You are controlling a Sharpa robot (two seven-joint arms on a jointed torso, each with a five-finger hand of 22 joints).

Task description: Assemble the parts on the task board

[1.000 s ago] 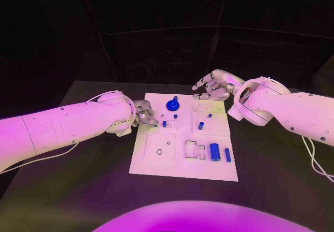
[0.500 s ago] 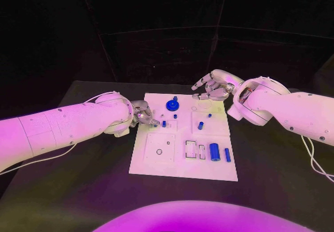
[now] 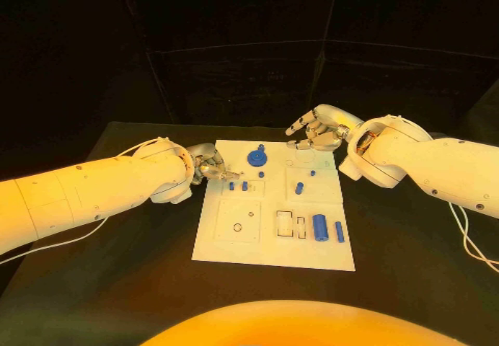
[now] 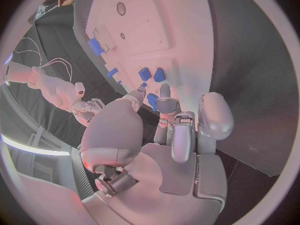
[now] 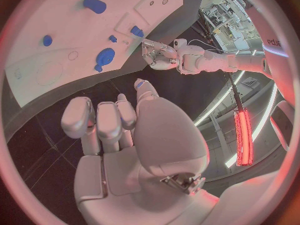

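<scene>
Task board: white plate in the middle of the black table, long side running away from the robot.
Near parts: a fat blue cylinder and a thin blue bar lie side by side at the board's near right.
Left hand: at the board's left edge, fingers curled together over two small blue pegs; cannot tell whether it holds anything.
Far part: blue round knob.
Right hand: above the far edge, fingers curled, nothing visible in them.

Dim room, black backdrop; warm light glares off the white arms and task board (wrist views bend strongly toward their rims), soft shadows
</scene>
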